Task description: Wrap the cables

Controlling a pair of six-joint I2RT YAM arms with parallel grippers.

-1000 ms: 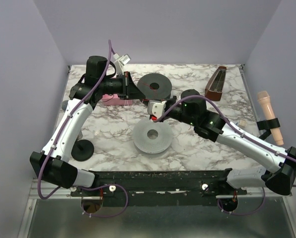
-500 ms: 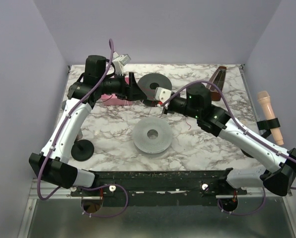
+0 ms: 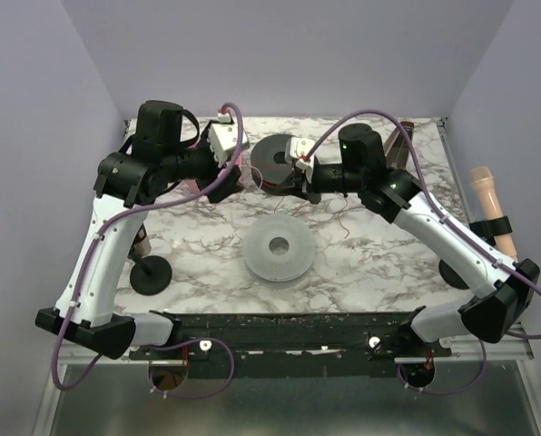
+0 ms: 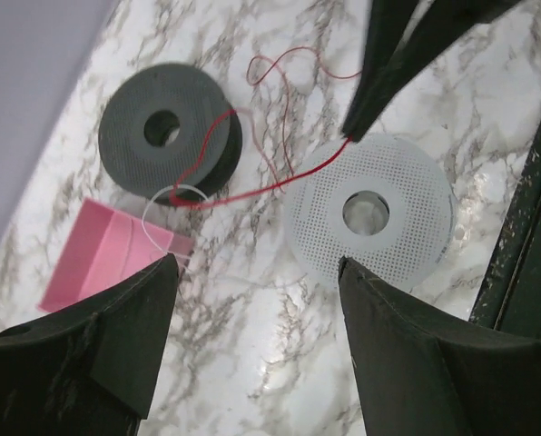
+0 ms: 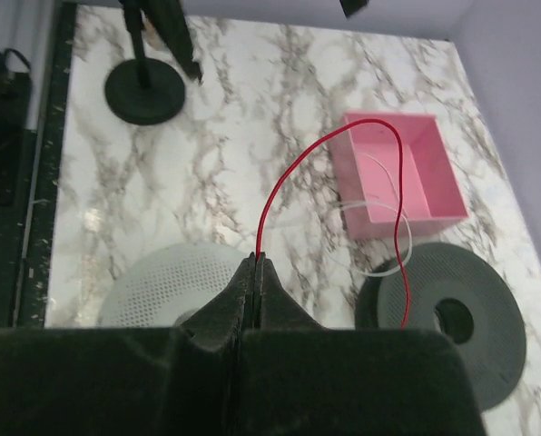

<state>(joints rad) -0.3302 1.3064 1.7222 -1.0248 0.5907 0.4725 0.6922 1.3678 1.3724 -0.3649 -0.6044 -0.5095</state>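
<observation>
Black stand (image 3: 150, 275): round base on the marble table (image 3: 379, 263), lower left of the top view, beside the left arm
Left gripper (image 4: 255, 268): jaws spread wide with nothing between them, hanging above the table left of centre in the upper part of the top view; its own camera looks down on both spools
Pink box (image 4: 107, 259): open tray at the lower left of the left wrist view, just beside the dark spool; mostly hidden behind the left arm in the top view
Dark spool (image 3: 275, 154): lies flat at the upper centre of the top view, between the two grippers
Cables (image 5: 373, 122): a thin red wire and a thin white one; the red one crosses the rim of the dark spool, arches over the pink box in the right wrist view and comes down into the right gripper's tips; a loose curly stretch lies on the marble at the top of the left wrist view
Light spool (image 3: 278, 247): flat at the centre of the top view, apart from the dark spool and lower in the frame
Right gripper (image 5: 257, 263): jaws pressed together, pinching the red wire at their very tips, just right of the dark spool in the top view
Brown wedge (image 3: 399, 141): upper right of the top view, partly hidden behind the right arm
</observation>
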